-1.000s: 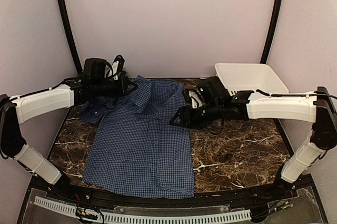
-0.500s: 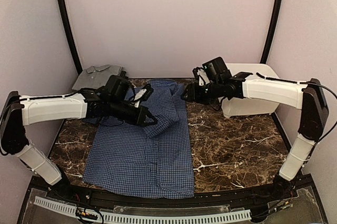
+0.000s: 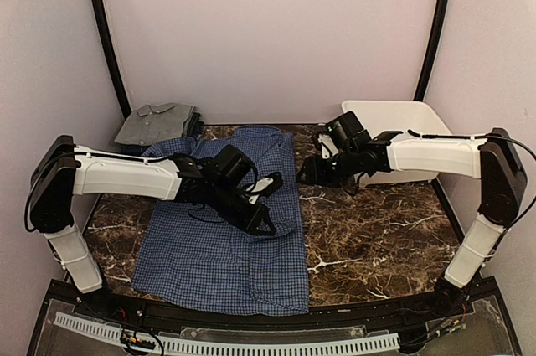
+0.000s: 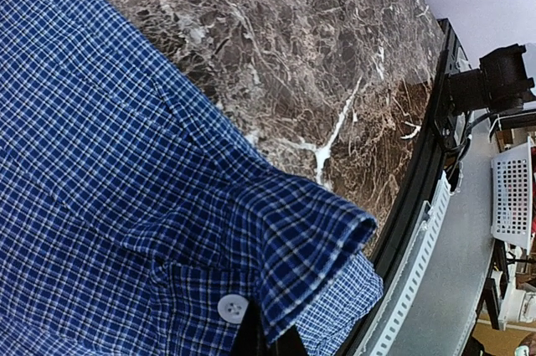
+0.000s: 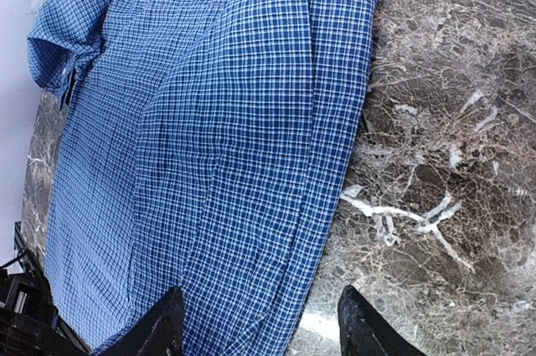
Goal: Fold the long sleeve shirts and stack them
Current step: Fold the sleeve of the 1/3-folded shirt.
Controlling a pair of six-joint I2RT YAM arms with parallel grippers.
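Holding the sleeve: the left tool (image 3: 261, 224) is shut tight on the cuff (image 4: 310, 247) of the blue shirt (image 3: 218, 260), right by a white button (image 4: 233, 307)
Blue shirt: it is spread out on the dark bench (image 3: 377, 239), collar end toward the back wall, with the held sleeve lifted over its middle
Grey shirt: it (image 3: 155, 121) sits folded in the back left corner, just behind the blue one
Right tool: its (image 3: 303, 176) fingers are apart and hold nothing; it hangs over the right edge of the blue shirt, near the white tub (image 3: 419, 109)
Slip: I think the cuff could slide out, because only a small bit of cloth is pinched
Drag: if the left tool pulls too far, the whole shirt could slide and bunch up, since nothing is pressing it down
Crooked fold: the sleeve could land slanted or poke past the right edge, and then the fold would come out lumpy
Bump: the two tools are close over the shirt, so they might knock together if both move in
Near edge: the bottom of the shirt lies right at the front of the bench, so a hard tug that way could drop it off
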